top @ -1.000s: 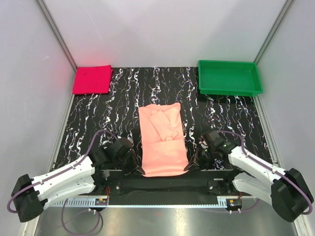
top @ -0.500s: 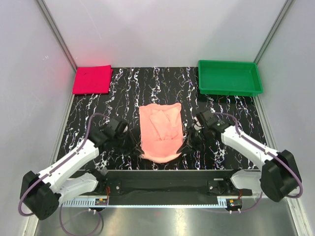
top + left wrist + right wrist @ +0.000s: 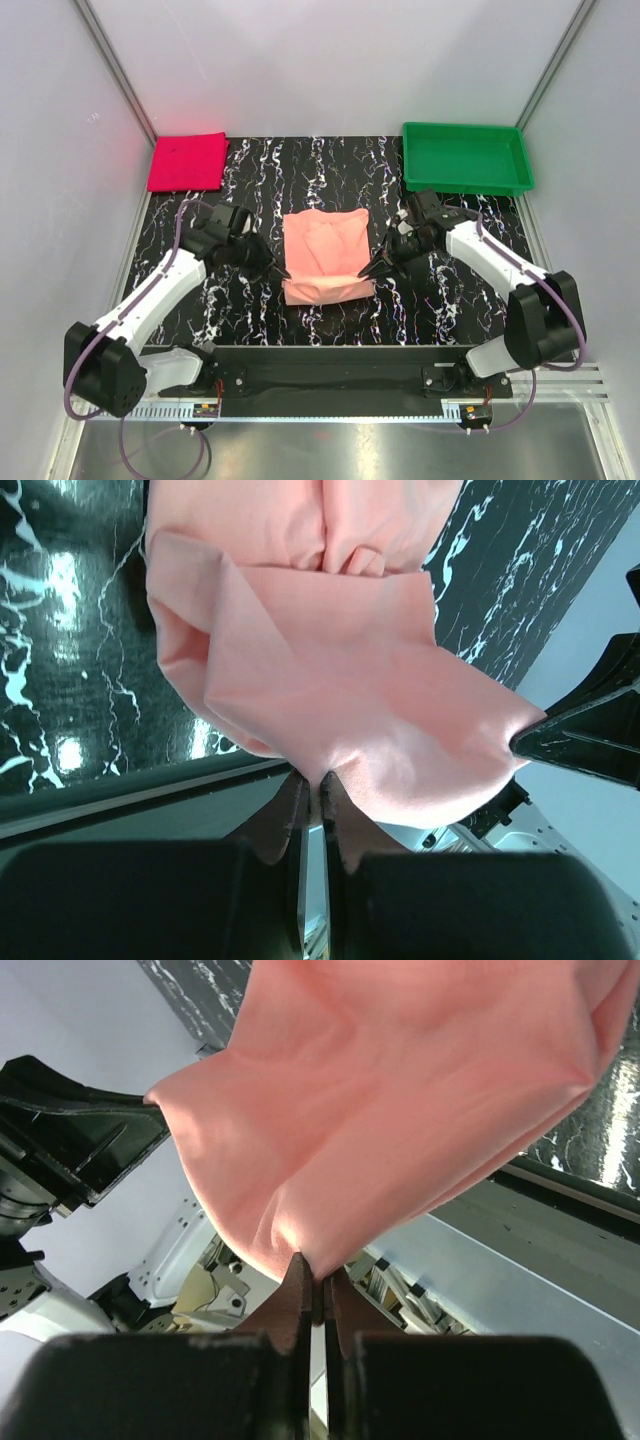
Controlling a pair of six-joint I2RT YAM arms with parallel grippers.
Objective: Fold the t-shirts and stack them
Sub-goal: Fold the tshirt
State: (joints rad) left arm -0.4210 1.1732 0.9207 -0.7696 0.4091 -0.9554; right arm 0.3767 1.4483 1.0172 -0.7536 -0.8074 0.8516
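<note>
A salmon-pink t-shirt [image 3: 323, 255] lies mid-table, its near hem lifted and folded back over the body. My left gripper [image 3: 281, 272] is shut on the hem's left corner; the cloth [image 3: 340, 690] hangs from the pinch [image 3: 320, 785]. My right gripper [image 3: 367, 271] is shut on the hem's right corner, and the cloth [image 3: 400, 1090] drapes from its pinch [image 3: 318, 1275]. A folded magenta t-shirt [image 3: 187, 161] lies at the far left corner.
A green tray [image 3: 466, 157] stands at the far right. The black marbled mat [image 3: 450, 290] covers the table between white side walls. A black rail [image 3: 330, 370] runs along the near edge.
Both grippers have carried the shirt's near hem away from the table's near edge toward the far side, so the shirt now shows as a shorter, folded shape.
</note>
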